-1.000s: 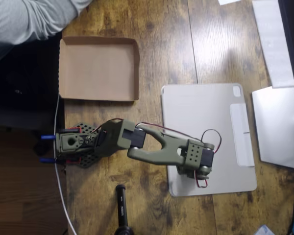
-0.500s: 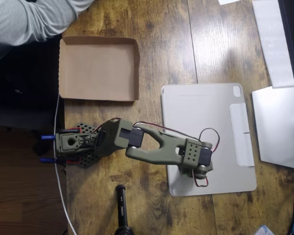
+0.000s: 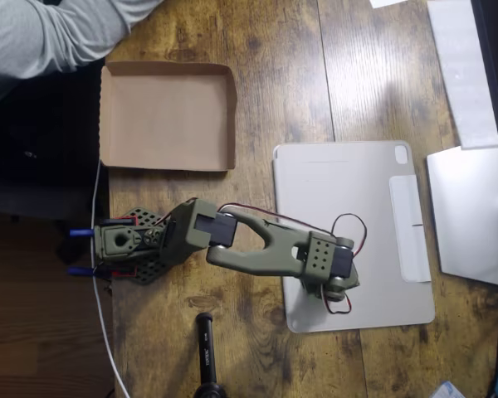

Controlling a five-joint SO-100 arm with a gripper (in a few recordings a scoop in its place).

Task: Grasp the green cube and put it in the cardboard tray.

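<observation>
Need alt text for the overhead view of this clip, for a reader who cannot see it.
An olive-green robot arm reaches from its base at the left across a wooden table, its wrist over a flat grey tablet cover; its jaws are hidden beneath it. An empty cardboard tray lies above the arm's base, and a person's grey sleeve shows at top left.
</observation>
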